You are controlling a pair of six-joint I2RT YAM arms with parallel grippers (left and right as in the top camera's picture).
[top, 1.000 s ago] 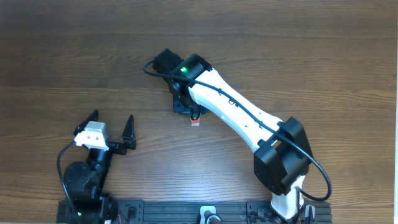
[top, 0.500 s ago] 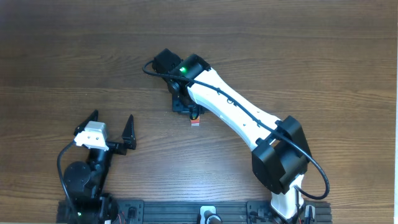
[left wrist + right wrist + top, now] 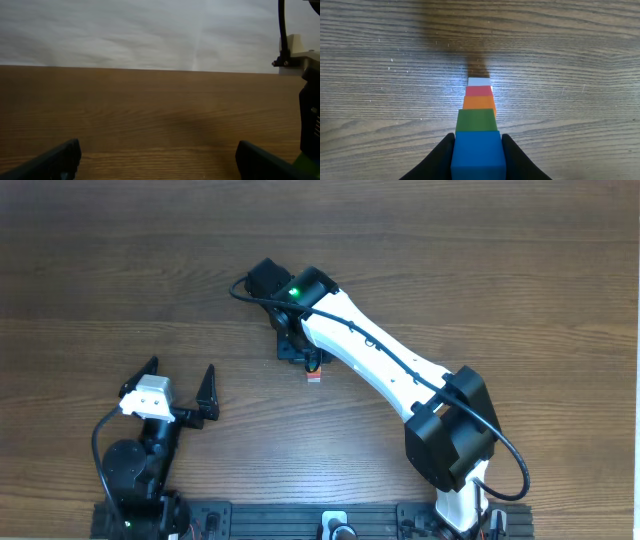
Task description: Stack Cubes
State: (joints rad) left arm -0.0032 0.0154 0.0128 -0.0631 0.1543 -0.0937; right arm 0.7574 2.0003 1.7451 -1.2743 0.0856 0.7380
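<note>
At left, left claw (image 3: 180,372) spread wide, high over the bench (image 3: 100,260); mid-bench stands the cube stack (image 3: 479,107) — white, red, orange, green going up; right claw (image 3: 478,141) pinches the blue cube (image 3: 478,156) on top — fingers against its two sides.

A: How's the light?
B: From above I see the surface (image 3: 120,260) evenly bright, shadows soft. My right wrist view has glare beside the white cube (image 3: 480,82), a dark shadow beyond. Left wrist view looks dim, hazy.
</note>
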